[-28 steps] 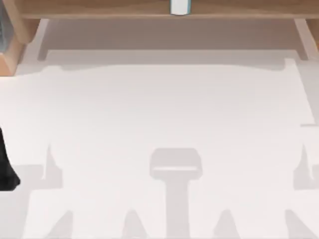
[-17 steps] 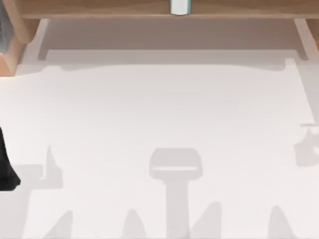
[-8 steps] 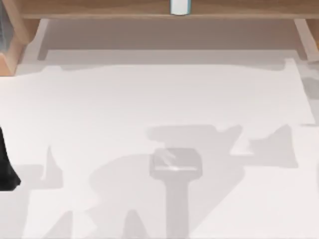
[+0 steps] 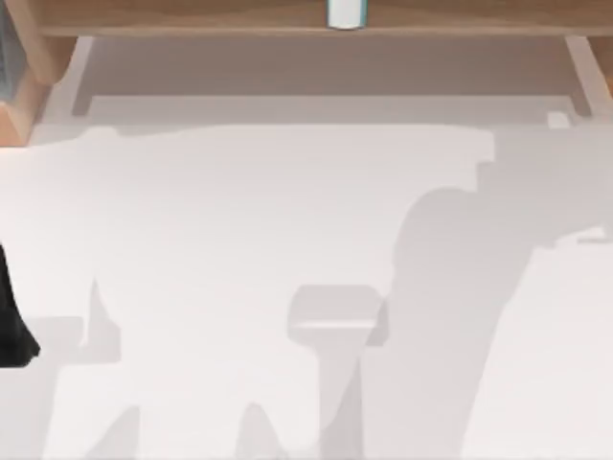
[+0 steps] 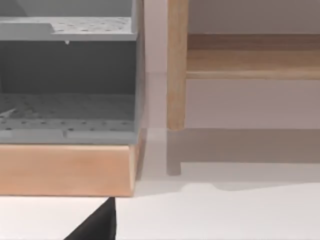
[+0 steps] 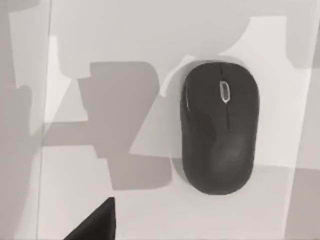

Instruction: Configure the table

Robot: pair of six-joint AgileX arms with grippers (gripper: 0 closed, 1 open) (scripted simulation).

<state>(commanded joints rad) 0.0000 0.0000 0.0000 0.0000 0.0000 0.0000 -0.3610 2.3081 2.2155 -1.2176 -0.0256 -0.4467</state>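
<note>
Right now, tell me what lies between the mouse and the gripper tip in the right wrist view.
Bare table, shadowed, lies between the mouse and the dark tip.

No readable text, labels, brands, numbers or signs.

Nothing written can be made out on the white table (image 4: 239,211), on the light-brown wooden ledge (image 4: 192,14) at its far edge, on the grey perforated rack (image 5: 67,80), or on the black computer mouse (image 6: 219,127), whose top bears a small scroll wheel but no logo or lettering.
</note>
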